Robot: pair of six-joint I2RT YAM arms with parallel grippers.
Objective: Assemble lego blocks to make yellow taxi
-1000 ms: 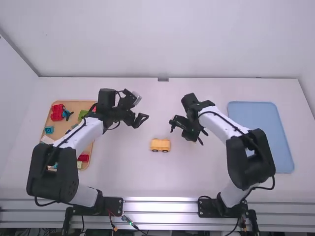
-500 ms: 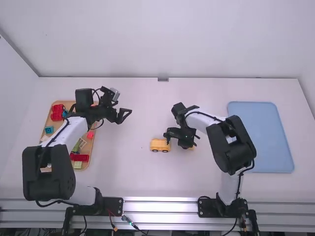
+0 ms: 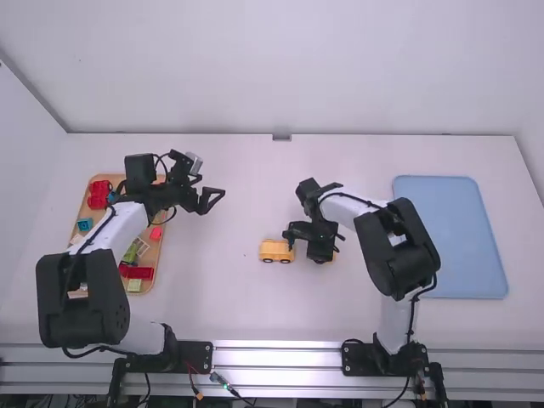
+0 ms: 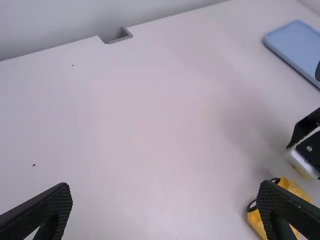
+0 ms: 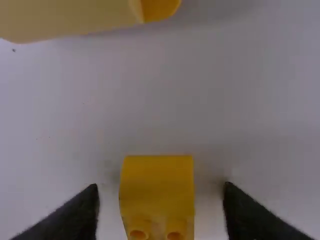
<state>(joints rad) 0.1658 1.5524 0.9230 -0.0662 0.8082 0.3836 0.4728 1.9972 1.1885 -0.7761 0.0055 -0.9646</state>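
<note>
Both gape: right tool point(image 5: 160, 192) has swung astride the small yellow block point(image 5: 156, 185), mid-frame, grab likely next, and left tool point(image 4: 166, 187) has retreated upper left!

The high view looks forward and down from well above the desk point(image 3: 212, 297). The left wrist view slants lower across it, sharing the blue tray point(image 3: 463, 221), upper right; the right wrist view peers down close over a yellow block point(image 5: 157, 185).
</note>
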